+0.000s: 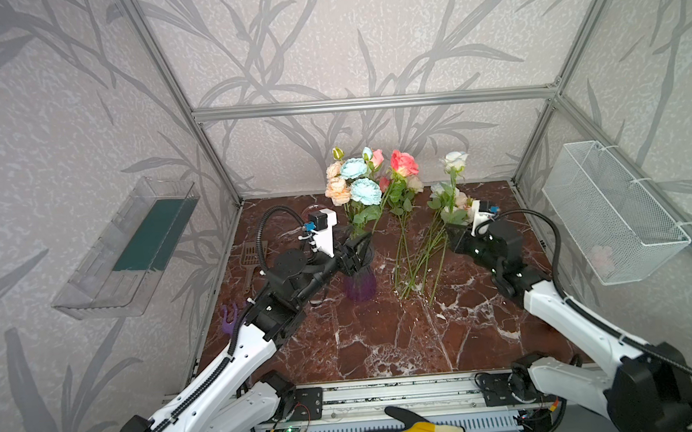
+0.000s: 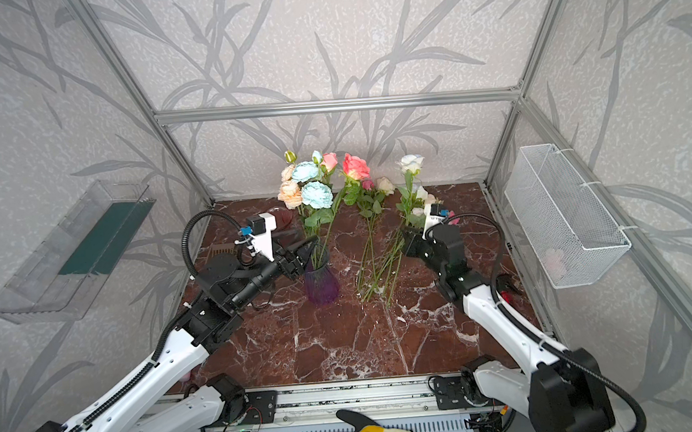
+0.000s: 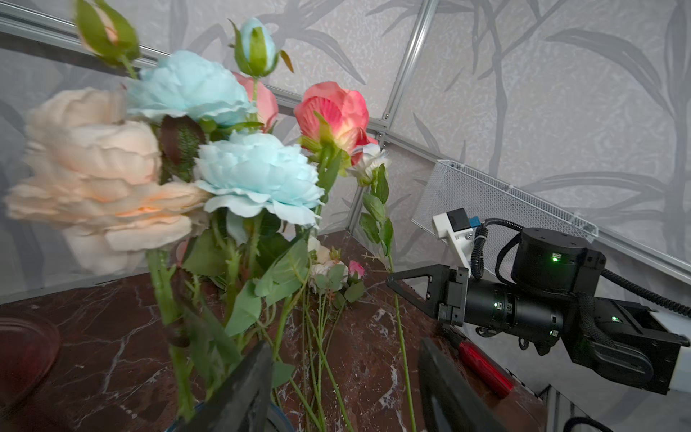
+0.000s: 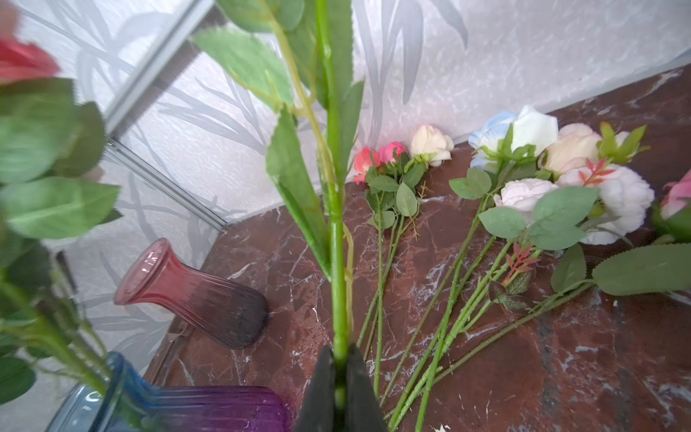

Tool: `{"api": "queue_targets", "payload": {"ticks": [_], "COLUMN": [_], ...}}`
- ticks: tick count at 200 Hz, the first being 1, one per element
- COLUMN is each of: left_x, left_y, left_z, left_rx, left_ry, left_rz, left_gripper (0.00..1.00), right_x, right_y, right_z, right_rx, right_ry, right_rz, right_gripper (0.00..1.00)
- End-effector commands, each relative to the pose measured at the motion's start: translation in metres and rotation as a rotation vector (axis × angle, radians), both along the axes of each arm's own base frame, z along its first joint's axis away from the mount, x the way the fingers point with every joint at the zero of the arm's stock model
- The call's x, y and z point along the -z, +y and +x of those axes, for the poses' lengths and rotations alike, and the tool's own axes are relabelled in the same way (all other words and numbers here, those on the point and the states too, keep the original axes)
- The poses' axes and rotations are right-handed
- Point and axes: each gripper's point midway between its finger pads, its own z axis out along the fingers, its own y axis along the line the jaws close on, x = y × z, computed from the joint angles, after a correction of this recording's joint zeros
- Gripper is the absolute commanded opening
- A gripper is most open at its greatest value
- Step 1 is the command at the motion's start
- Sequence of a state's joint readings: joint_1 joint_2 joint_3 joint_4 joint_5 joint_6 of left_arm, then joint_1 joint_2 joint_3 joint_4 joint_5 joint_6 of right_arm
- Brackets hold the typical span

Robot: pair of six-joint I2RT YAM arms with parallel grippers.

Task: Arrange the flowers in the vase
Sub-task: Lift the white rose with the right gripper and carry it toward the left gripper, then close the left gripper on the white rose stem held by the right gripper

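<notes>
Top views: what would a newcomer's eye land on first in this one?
The bouquet of pale blue, peach and coral heads standing in the purple vase, left of centre, with the left gripper open at its neck. To its right, loose flowers lie on the marble table, and the right gripper is shut on the stem of a white rose held upright.

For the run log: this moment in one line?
left end effector open at vase | right end effector shut on white rose | loose flowers on table
</notes>
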State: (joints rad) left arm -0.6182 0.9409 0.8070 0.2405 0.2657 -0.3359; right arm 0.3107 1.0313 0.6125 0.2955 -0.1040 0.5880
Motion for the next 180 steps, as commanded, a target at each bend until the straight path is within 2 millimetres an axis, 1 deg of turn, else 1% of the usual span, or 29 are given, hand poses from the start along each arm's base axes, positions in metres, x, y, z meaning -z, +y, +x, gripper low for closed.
{"api": "queue_targets", "payload": {"ticks": [1, 26, 43, 55, 73, 85, 98, 115, 154, 166, 180], "left_x": [-0.016, -0.003, 0.010, 0.019, 0.032, 0.036, 0.036, 0.035, 0.029, 0.028, 0.028], "left_y": [-0.026, -0.054, -0.075, -0.086, -0.099, -0.107, -0.115, -0.119, -0.119, -0.118, -0.118], "left_z": [-0.022, -0.039, -0.054, -0.061, -0.064, -0.066, -0.070, -0.072, -0.073, -0.074, -0.074], "left_rx": [0.181, 0.306, 0.379, 0.418, 0.471, 0.514, 0.567, 0.594, 0.601, 0.607, 0.607], "left_ry": [-0.014, 0.017, 0.036, 0.053, 0.100, 0.136, 0.165, 0.184, 0.174, 0.171, 0.170], "left_rz": [-0.016, 0.049, 0.111, 0.130, 0.131, 0.121, 0.099, 0.068, 0.030, 0.024, 0.023], "left_gripper": [0.61, 0.61, 0.61, 0.62, 0.66, 0.67, 0.68, 0.69, 0.69, 0.67, 0.63], "right_x": [-0.039, -0.057, -0.069, -0.079, -0.095, -0.106, -0.115, -0.121, -0.119, -0.120, -0.126], "right_y": [-0.004, -0.002, 0.003, 0.008, 0.020, 0.028, 0.037, 0.051, 0.097, 0.108, 0.115], "right_z": [-0.020, -0.047, -0.062, -0.072, -0.090, -0.102, -0.113, -0.122, -0.134, -0.137, -0.138], "right_rx": [0.001, -0.034, -0.069, -0.099, -0.158, -0.204, -0.250, -0.310, -0.426, -0.444, -0.450], "right_ry": [-0.192, -0.277, -0.317, -0.349, -0.402, -0.440, -0.466, -0.474, -0.487, -0.504, -0.523], "right_rz": [0.103, 0.116, 0.135, 0.145, 0.137, 0.114, 0.109, 0.130, 0.130, 0.116, 0.118], "right_gripper": [0.05, 0.06, 0.06, 0.06, 0.06, 0.06, 0.06, 0.06, 0.05, 0.05, 0.05]}}
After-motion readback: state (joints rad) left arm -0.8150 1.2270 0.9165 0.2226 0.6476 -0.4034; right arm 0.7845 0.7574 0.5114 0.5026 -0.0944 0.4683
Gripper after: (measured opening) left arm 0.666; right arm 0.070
